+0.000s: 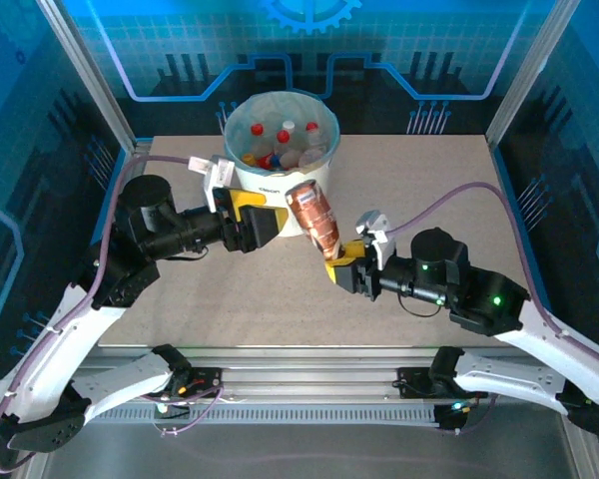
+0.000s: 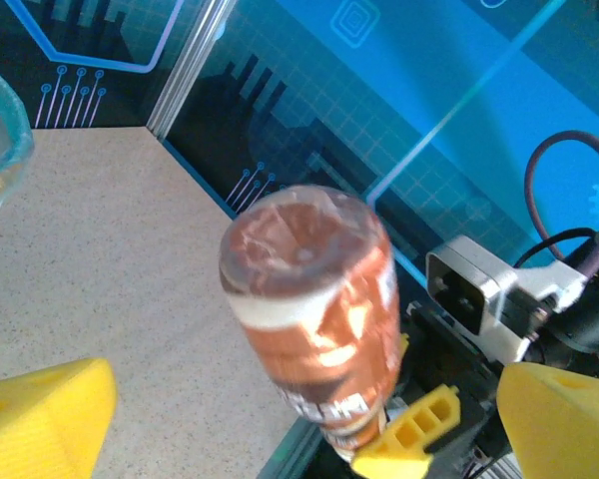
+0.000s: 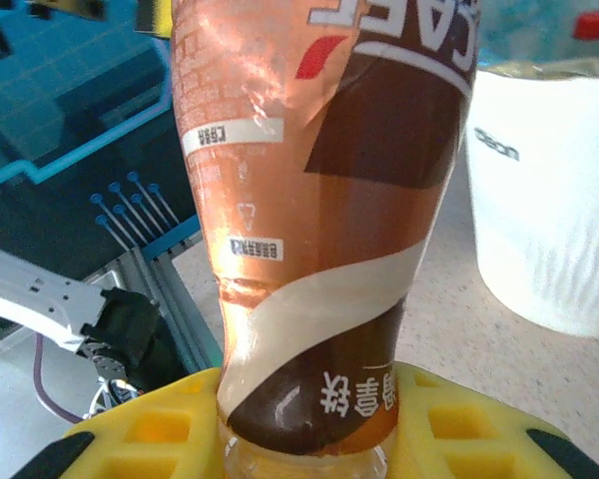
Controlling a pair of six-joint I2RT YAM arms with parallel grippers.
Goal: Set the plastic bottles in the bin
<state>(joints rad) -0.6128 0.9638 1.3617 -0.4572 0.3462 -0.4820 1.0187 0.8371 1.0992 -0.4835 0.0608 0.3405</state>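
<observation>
Inside a robotics test cell, apparently a laboratory or demonstration space: a white-and-black left arm (image 1: 170, 235) and right arm (image 1: 449, 279) are bolted to an aluminium rail (image 1: 309, 384) at the near edge of a speckled beige tabletop (image 1: 230, 289). Aluminium frame posts (image 1: 88, 70) enclose the bench, backed by blue printed panels (image 1: 409, 50) showing circuit traces and a gear emblem (image 1: 309, 10). Purple cables (image 1: 170, 160) loop toward the wrists, and green indicator lights (image 1: 496, 299) glow on the right arm.

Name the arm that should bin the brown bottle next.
Left: the right hand is shut on the brown bottle, beside the bin. The left hand stands open and empty, ready to take it.
</observation>
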